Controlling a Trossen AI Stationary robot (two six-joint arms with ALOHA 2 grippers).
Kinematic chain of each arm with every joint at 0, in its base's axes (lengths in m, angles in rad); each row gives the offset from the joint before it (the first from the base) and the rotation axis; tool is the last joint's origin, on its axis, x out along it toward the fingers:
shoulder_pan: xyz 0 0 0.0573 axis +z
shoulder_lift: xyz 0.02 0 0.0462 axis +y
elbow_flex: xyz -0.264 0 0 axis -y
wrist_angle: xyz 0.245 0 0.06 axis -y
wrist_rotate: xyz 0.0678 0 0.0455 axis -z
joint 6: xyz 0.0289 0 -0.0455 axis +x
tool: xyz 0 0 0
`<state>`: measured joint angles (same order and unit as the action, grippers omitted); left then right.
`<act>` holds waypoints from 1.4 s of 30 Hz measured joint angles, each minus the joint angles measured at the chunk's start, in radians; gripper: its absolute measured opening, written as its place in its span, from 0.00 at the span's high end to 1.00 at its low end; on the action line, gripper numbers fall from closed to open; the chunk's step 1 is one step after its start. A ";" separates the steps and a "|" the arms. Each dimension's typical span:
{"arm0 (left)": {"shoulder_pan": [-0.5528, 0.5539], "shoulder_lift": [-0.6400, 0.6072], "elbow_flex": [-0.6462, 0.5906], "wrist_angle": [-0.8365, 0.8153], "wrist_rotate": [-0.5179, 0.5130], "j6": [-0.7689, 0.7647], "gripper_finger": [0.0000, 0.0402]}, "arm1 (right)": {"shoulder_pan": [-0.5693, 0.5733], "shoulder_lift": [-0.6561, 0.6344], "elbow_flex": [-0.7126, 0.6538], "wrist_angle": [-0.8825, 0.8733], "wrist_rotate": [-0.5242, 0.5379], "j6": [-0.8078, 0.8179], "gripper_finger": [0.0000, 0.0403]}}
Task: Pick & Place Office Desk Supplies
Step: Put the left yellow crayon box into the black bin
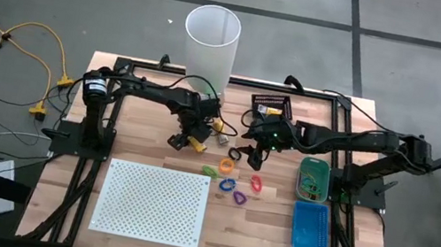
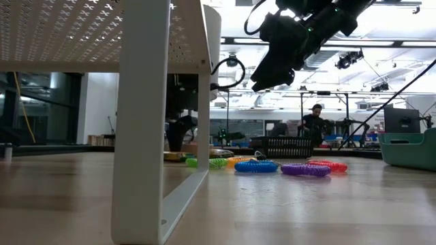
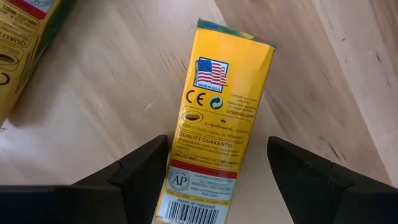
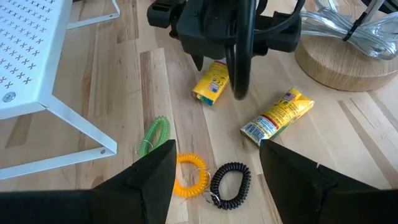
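My left gripper [image 3: 217,142] points down over a yellow crayon box [image 3: 219,118] lying flat on the wooden table. It is open, with one finger on each long side of the box and a gap only on the right side. A second yellow box [image 4: 277,115] lies nearby. Green [image 4: 155,134], orange [image 4: 189,174] and black [image 4: 230,183] coil loops lie before my right gripper [image 4: 217,149], which hangs open above the table with nothing between its fingers. Blue [image 1: 227,183], purple [image 1: 240,197] and pink [image 1: 256,183] loops lie toward the near edge.
A white perforated board [image 1: 155,202] on legs stands at the near left. A tall white cylinder [image 1: 210,45] stands on a round wooden base at the far edge. A black basket [image 1: 271,107], a green bin [image 1: 313,177] and a blue bin [image 1: 310,226] sit on the right.
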<state>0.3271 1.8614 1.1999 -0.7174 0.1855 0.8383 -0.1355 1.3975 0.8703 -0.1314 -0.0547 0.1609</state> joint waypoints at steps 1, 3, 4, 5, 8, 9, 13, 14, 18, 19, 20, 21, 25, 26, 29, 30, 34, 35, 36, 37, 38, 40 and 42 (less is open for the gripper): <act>0.000 0.000 0.000 0.000 0.000 0.000 0.33 | 0.000 0.000 0.000 0.000 0.000 0.000 0.45; 0.000 0.000 0.000 0.000 -0.001 0.000 0.33 | 0.000 0.000 0.000 0.001 0.000 0.000 0.45; 0.000 0.000 0.000 0.000 0.000 0.000 0.33 | 0.000 0.000 0.000 0.001 0.000 0.000 0.45; 0.000 0.000 0.000 0.000 0.000 -0.001 0.33 | 0.000 0.000 0.000 0.001 0.000 0.000 0.45; 0.000 0.000 0.000 0.000 0.000 -0.005 0.33 | 0.000 0.000 0.000 0.001 0.000 0.000 0.45; 0.000 0.000 0.000 0.000 0.000 -0.005 0.33 | 0.000 0.000 0.000 0.001 0.000 0.000 0.45; 0.000 0.000 0.000 0.001 0.000 -0.005 0.35 | 0.000 0.000 0.000 0.002 0.000 0.000 0.45; 0.000 0.000 0.000 0.001 0.000 -0.005 0.36 | 0.000 0.000 0.000 0.001 0.000 0.000 0.45; 0.000 0.000 0.000 0.003 0.000 -0.006 0.39 | 0.000 0.000 0.000 0.002 0.000 0.000 0.45; 0.000 0.000 0.000 0.003 0.000 -0.006 0.39 | 0.000 0.000 0.000 0.001 0.000 0.000 0.45; 0.000 0.000 0.000 0.003 0.000 -0.006 0.40 | 0.000 0.000 0.000 0.001 0.000 0.000 0.45; 0.000 0.000 0.000 0.004 0.000 -0.006 0.40 | 0.000 0.000 0.000 0.002 0.000 0.000 0.45; 0.000 0.000 0.000 0.006 0.000 -0.008 0.43 | 0.000 0.000 0.000 0.001 0.000 0.000 0.45; 0.000 0.000 0.000 0.006 0.000 -0.008 0.43 | 0.000 0.000 0.000 0.002 0.000 0.000 0.45; 0.000 0.000 0.000 0.006 0.000 -0.008 0.46 | 0.000 0.000 0.000 0.002 0.000 0.000 0.45; 0.000 0.000 0.000 0.006 0.000 -0.008 0.46 | 0.000 0.000 0.000 0.001 0.000 0.000 0.45; 0.000 0.001 0.000 0.005 0.000 -0.008 0.49 | 0.000 0.000 0.000 0.001 0.000 0.000 0.45; 0.000 0.001 0.000 0.005 0.000 -0.008 0.50 | 0.000 0.000 0.000 0.001 0.000 0.000 0.45; -0.001 0.001 0.000 0.005 0.000 -0.007 0.50 | 0.000 0.000 0.000 0.001 0.000 0.000 0.45; -0.002 0.001 0.000 0.004 0.000 -0.008 0.51 | 0.000 0.000 0.000 0.001 0.000 0.000 0.45; -0.002 0.001 0.000 0.004 0.000 -0.008 0.51 | 0.000 0.000 0.000 0.002 0.000 0.000 0.45; -0.003 0.001 0.000 0.004 0.000 -0.008 0.52 | 0.000 0.000 0.000 0.002 0.000 0.000 0.45; -0.003 0.001 0.000 0.004 0.000 -0.008 0.53 | 0.000 0.000 0.000 0.002 0.000 0.000 0.45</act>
<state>0.3244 1.8622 1.1999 -0.7136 0.1860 0.8308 -0.1356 1.3975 0.8703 -0.1299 -0.0551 0.1612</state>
